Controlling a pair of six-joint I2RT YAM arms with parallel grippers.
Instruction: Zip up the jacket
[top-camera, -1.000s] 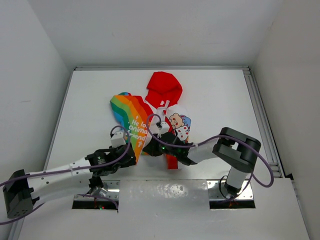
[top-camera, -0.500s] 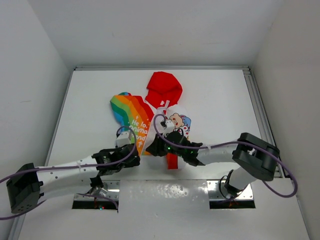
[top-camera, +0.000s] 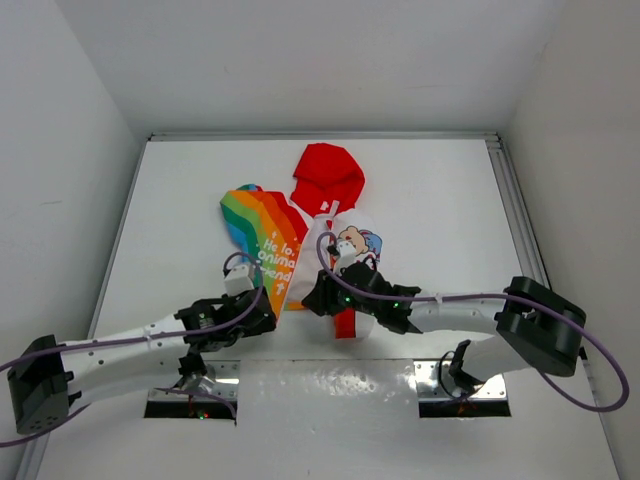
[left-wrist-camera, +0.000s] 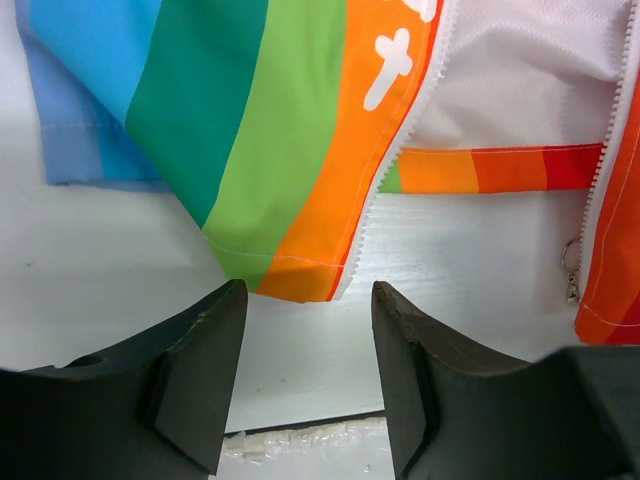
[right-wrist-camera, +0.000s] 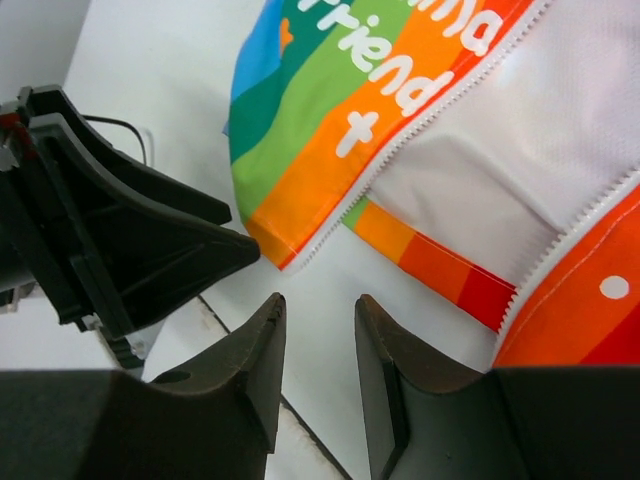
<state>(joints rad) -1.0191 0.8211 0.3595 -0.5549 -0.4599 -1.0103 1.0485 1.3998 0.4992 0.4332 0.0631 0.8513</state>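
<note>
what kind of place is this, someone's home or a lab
Probably a lab robot cell, not a home: white table boxed in by plain white walls, left arm and right arm at the jacket.

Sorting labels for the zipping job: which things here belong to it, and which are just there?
Job: jacket, zipper pull, left gripper, right gripper.
Just there: table, purple cables.

The only readable text is white lettering on the rainbow panel of the jacket, running alongside its zipper teeth. The right wrist view shows "friend" under a cut-off "…nima". A white plus sign follows, nearer the hem. From above it reads roughly "He lo / anima / friend".
</note>
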